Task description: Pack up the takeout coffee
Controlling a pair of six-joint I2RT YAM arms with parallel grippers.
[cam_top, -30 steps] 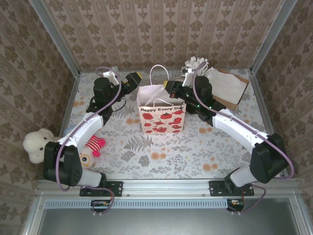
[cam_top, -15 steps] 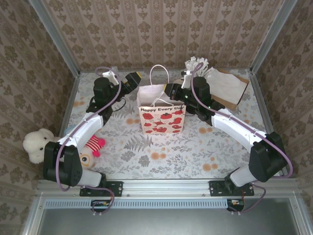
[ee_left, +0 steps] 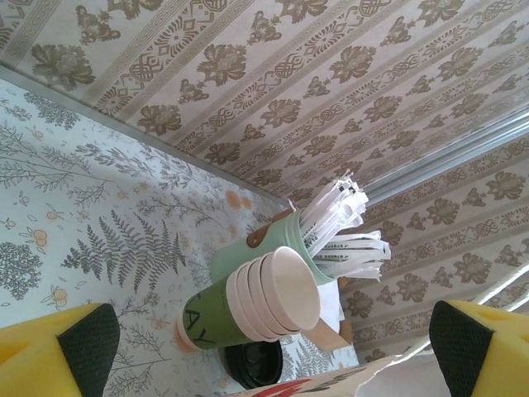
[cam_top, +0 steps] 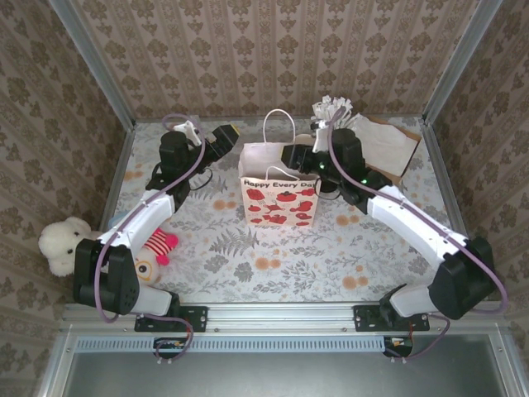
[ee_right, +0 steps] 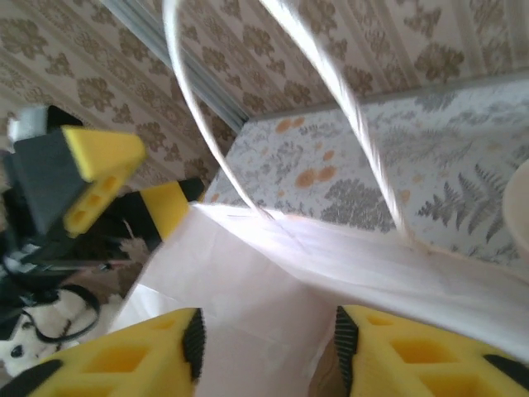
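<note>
Right end effector [ee_right: 269,339] over the gift bag [cam_top: 277,198]
Its jaws stand apart above the bag mouth; whether the coffee lies inside, I cannot tell.

I get soft, even light from overhead; faint shadows lie on the bench [cam_top: 273,265]. My right wrist view is blurred, and the white bag [ee_right: 248,281] there glares, nearly washed out.

white-shelled left arm [cam_top: 145,213] and right arm [cam_top: 409,219], black joints, looping purple cables [cam_top: 97,273], yellow foam fingers [ee_left: 29,356] with black pads [ee_left: 87,347].
</note>
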